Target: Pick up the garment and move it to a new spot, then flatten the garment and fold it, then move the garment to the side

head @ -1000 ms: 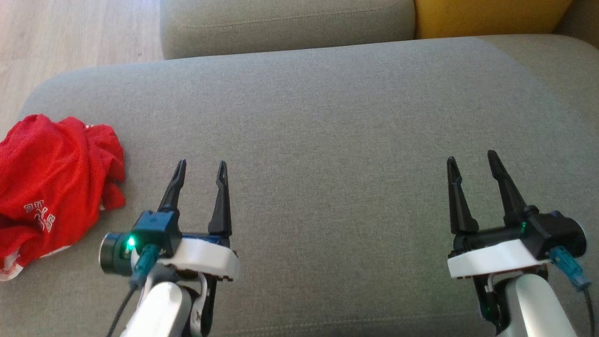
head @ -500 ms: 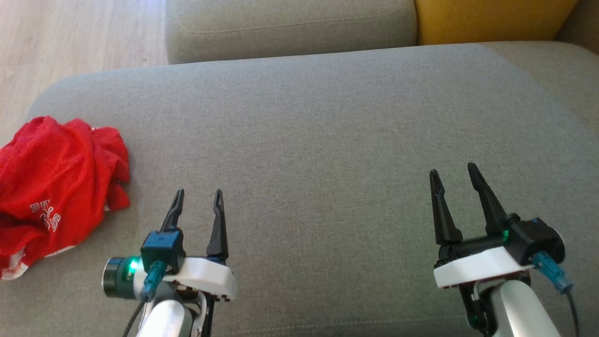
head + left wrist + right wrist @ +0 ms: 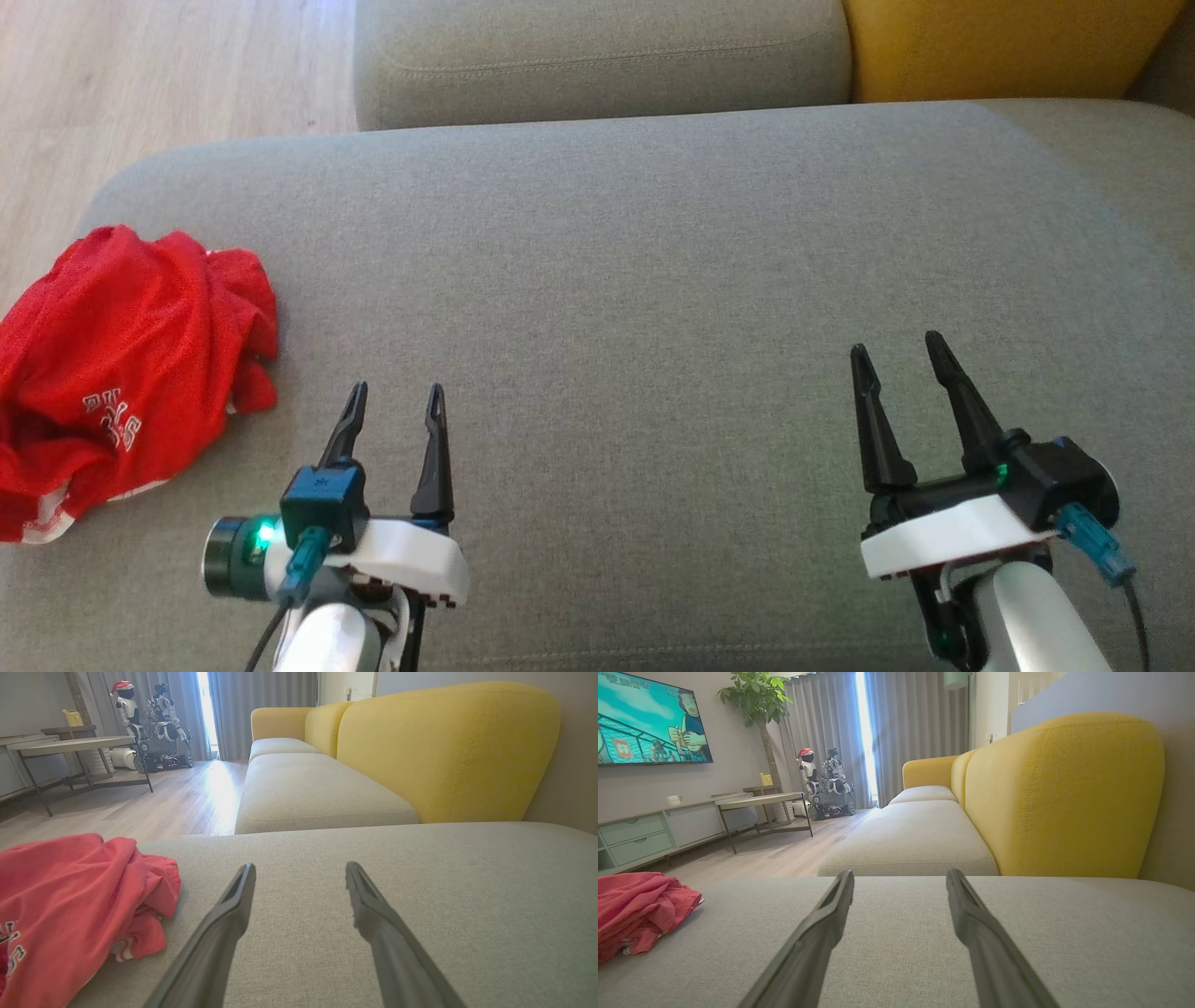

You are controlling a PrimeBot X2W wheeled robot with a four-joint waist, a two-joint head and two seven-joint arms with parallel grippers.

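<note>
Garment (image 3: pixel 121 373) first: we see a red mesh shirt with white lettering, crumpled in a heap at the far left edge of the grey sofa cushion (image 3: pixel 653 280), part of it running out of the head view. Wooden floor (image 3: pixel 140 75) shows beyond that edge. Next, the left gripper (image 3: pixel 396 387) sits low over the cushion, fingers spread apart with nothing between them, near the shirt but not touching it. In the left wrist view we get the same: shirt (image 3: pixel 70 905) bunched to the left of the left gripper (image 3: pixel 300 865), with a strip of cushion between them. Middle of the cushion is plain grey fabric. Further right, the right gripper (image 3: pixel 895 343) is also spread wide and holds nothing, well apart from the shirt. From the right wrist view we see the shirt (image 3: pixel 640 910) far off to the left. A yellow backrest (image 3: pixel 999 47) sits at the upper right, with a second grey seat (image 3: pixel 597 56) beside it.
</note>
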